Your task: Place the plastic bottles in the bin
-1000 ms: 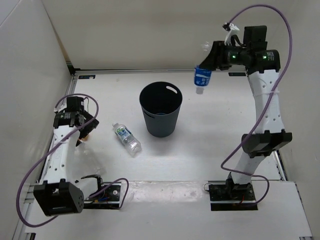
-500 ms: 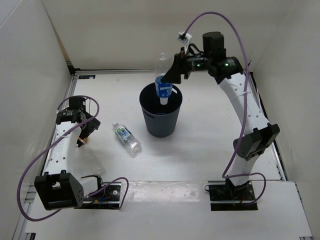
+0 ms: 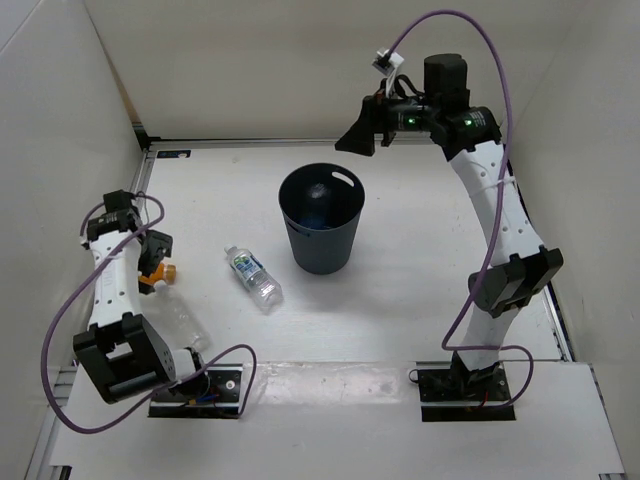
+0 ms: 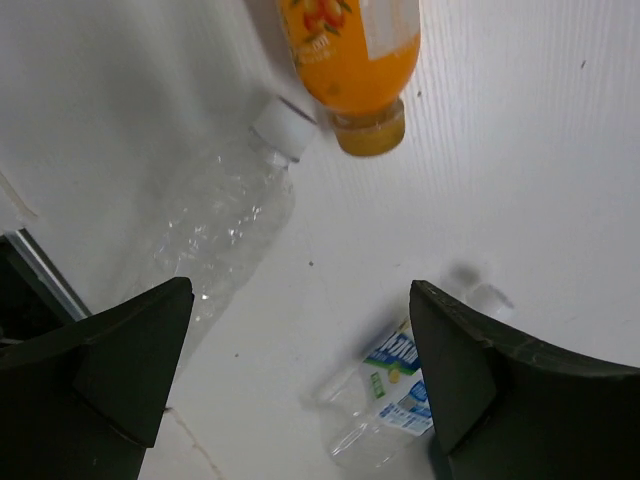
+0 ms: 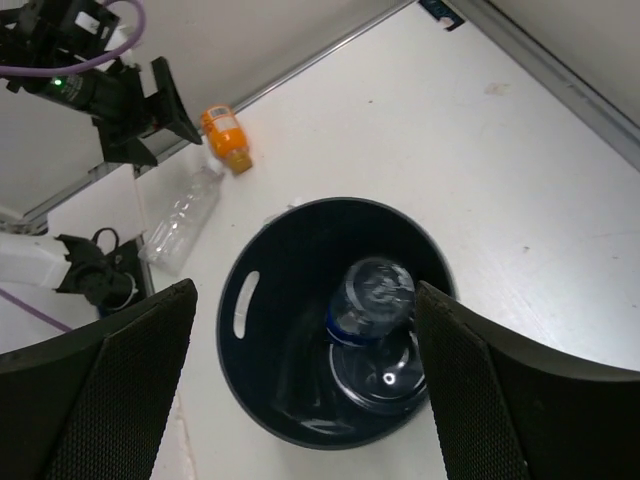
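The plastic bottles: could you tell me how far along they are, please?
Done: blue-label bottle inside the bin. In hand: nothing; right gripper open above the bin, left gripper open by the orange bottle. Left: that one, the clear bottle and the green-label bottle.

bin (image 3: 322, 250) mouth: open from above, blue-label bottle (image 5: 370, 300) on its floor | 8 o'clock, near: white-and-green label bottle (image 3: 253, 277) lying flat | farther out, 8–9 o'clock: orange bottle (image 4: 352, 60), clear bottle (image 4: 225, 225) by side wall (image 3: 60, 150) | 3 o'clock: open table (image 3: 430, 260)

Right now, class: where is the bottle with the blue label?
In the right wrist view the blue-label bottle is inside the bin. The top view shows that bin mid-table, right of the white-and-green-label bottle.
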{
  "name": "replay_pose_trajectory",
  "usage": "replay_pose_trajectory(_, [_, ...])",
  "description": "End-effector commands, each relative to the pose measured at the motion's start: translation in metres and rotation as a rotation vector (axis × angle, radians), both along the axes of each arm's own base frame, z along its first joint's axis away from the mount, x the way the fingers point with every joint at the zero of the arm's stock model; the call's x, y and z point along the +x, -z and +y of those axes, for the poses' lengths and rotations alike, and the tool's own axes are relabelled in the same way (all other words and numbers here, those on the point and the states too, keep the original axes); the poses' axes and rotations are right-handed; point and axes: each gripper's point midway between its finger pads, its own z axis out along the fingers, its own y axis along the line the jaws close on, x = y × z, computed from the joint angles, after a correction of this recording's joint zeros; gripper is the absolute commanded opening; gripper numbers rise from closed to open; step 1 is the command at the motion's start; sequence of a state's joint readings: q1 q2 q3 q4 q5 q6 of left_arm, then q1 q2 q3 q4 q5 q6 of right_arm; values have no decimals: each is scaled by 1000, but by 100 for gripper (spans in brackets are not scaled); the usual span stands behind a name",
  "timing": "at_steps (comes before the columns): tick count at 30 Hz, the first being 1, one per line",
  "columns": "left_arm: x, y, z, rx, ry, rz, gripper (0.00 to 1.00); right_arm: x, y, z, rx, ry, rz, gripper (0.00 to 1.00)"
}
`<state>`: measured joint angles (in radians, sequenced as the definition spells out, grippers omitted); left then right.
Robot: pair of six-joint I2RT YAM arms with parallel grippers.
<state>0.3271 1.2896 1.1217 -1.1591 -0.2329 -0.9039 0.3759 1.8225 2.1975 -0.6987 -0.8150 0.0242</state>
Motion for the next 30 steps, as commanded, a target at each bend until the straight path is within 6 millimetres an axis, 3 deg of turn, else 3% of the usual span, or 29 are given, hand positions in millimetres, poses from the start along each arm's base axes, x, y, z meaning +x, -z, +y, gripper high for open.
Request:
replay_pose_trajectory(1, [22,-7,16,-24,-119,-119,100,3,-34,-15,42,17,-118,90])
replay_pose_trajectory(5, [41,5,39,-63,-170,-73,100,10,-32,-21,34,47,-115,90])
replay_pose_trajectory(11, [55,18,67,-85,-243,-63,100,5,-38,-22,34,47,-118,90])
replay_pose_trajectory(15, [64,36,74,-96,-251,-42,100,4,-40,-25,31,48,-91,90])
replay_pose_trajectory(19, [67,53,76,-135,-236,8,100,15,-33,-30,28,90,-44,90])
replay_pose_trajectory(28, [99,77,96,-162,-179,53,100,40,-29,-55,70,192,100,90])
replay_pose_trajectory(29, [101,80,96,-164,-176,54,98,44,-27,-55,73,193,107,90])
replay_pose_trajectory(30, [103,82,97,-170,-179,49,91,43,-27,-56,73,196,112,90])
